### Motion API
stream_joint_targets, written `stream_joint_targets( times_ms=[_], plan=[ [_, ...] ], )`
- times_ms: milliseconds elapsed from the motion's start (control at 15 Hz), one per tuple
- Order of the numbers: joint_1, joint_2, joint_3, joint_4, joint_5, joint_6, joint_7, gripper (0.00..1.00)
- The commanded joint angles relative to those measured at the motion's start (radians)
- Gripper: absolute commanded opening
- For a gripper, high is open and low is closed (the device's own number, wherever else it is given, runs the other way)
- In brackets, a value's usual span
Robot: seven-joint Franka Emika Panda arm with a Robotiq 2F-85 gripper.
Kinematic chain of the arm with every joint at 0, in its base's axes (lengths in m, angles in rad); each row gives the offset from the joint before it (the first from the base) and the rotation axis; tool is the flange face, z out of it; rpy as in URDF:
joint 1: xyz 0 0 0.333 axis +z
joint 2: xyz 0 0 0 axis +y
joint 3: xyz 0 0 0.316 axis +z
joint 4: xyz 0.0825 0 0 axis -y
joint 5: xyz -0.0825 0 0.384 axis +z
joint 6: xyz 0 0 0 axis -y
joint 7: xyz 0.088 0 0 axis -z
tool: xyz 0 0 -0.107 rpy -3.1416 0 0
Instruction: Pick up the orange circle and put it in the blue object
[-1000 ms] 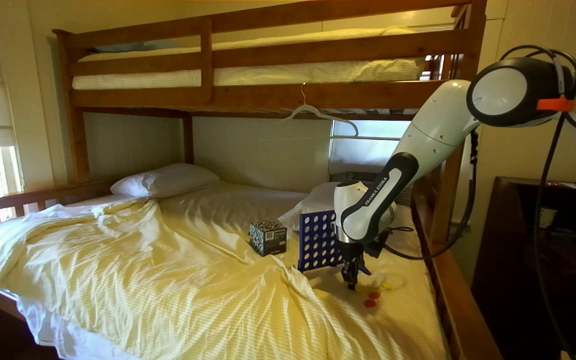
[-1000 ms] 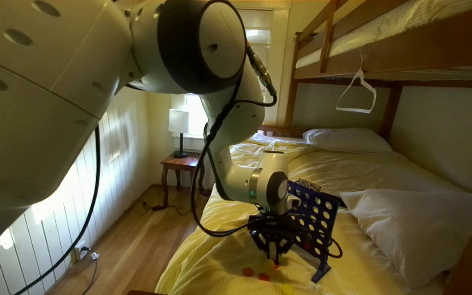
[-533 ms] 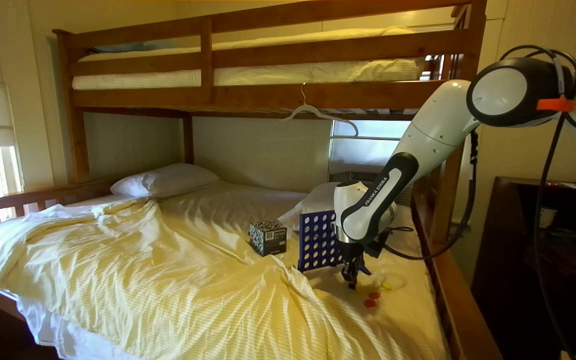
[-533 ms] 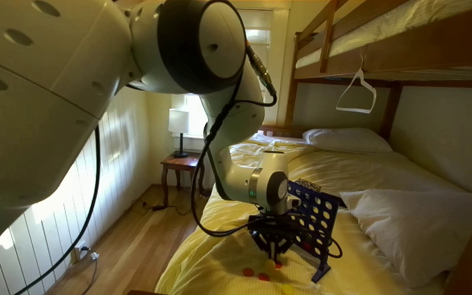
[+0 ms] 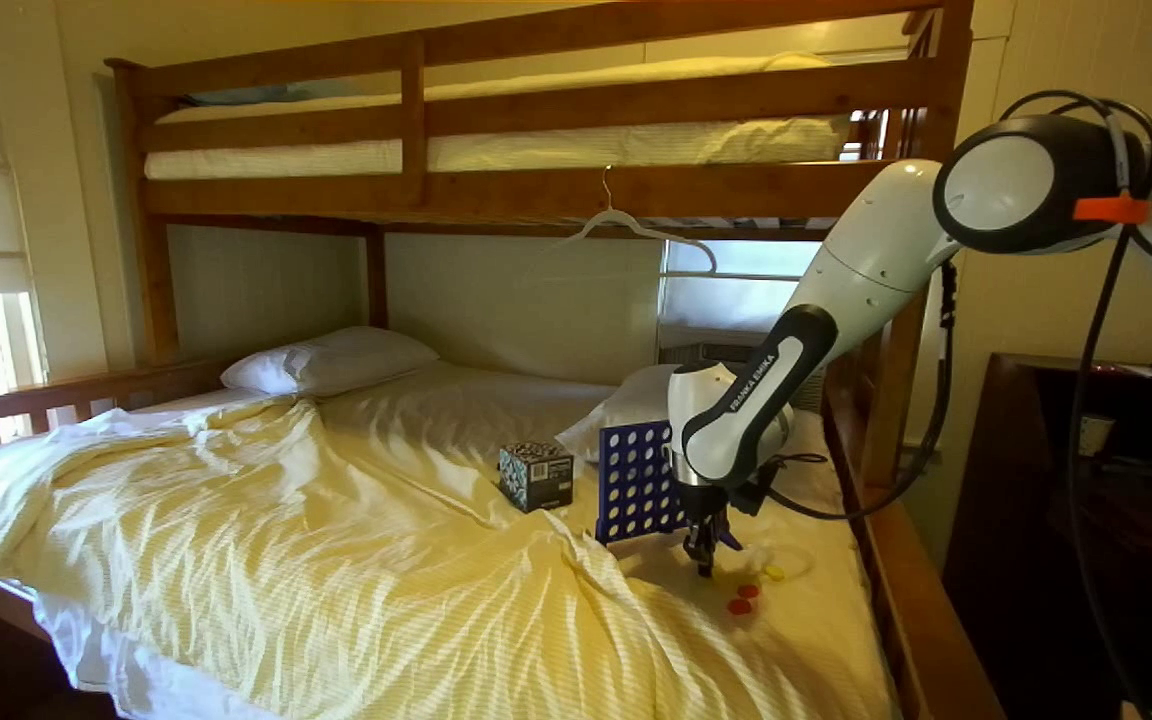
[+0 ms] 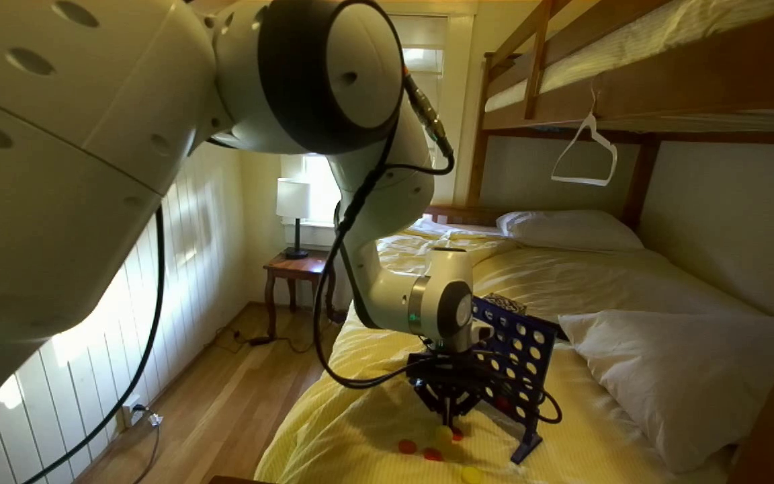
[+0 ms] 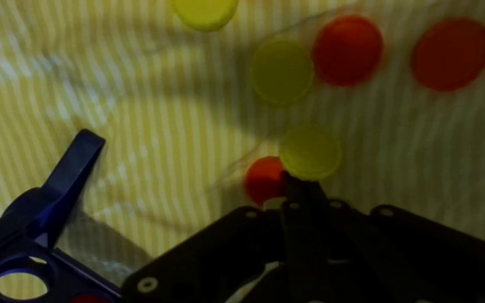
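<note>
Three orange-red tokens lie on the bed. Two lie apart in the wrist view [image 7: 347, 50] and in both exterior views [image 5: 739, 606] [image 6: 407, 446]. The third [image 7: 263, 179] is at my fingertips, partly covered by a finger; it peeks out in an exterior view [image 6: 457, 433]. My gripper [image 7: 303, 181] points down at the bed, fingers together, tips at a yellow token's edge; whether anything is pinched is hidden. It shows in both exterior views [image 5: 704, 570] [image 6: 449, 422]. The blue grid [image 5: 604, 490] [image 6: 528, 341] stands upright beside it; its foot shows in the wrist view [image 7: 70, 181].
Yellow tokens [image 7: 282, 71] [image 7: 310, 151] [image 7: 204, 12] lie around the gripper. A red token [image 6: 502, 403] shows in the grid. A patterned box [image 5: 536, 478] stands behind it. Pillows, a wooden bed rail [image 5: 936, 640] and a hanger [image 5: 611, 215] are near the arm.
The gripper's fingers have drawn together. The red token at the tips shows slightly more. The arm and grid have not visibly moved.
</note>
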Motion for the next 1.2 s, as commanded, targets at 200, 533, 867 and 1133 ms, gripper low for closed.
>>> stream_joint_targets(
  times_ms=[200, 533, 867, 1133],
  plan=[
    [-0.053, -0.064, 0.035, -0.054, 0.053, 0.034, -0.046, 0.01],
    [-0.12, -0.149, 0.08, -0.115, 0.185, 0.036, -0.07, 0.01],
    [-0.151, -0.234, 0.105, -0.173, 0.306, 0.023, -0.082, 0.01],
    [-0.168, -0.317, 0.129, -0.226, 0.457, 0.017, -0.08, 0.01]
  ],
)
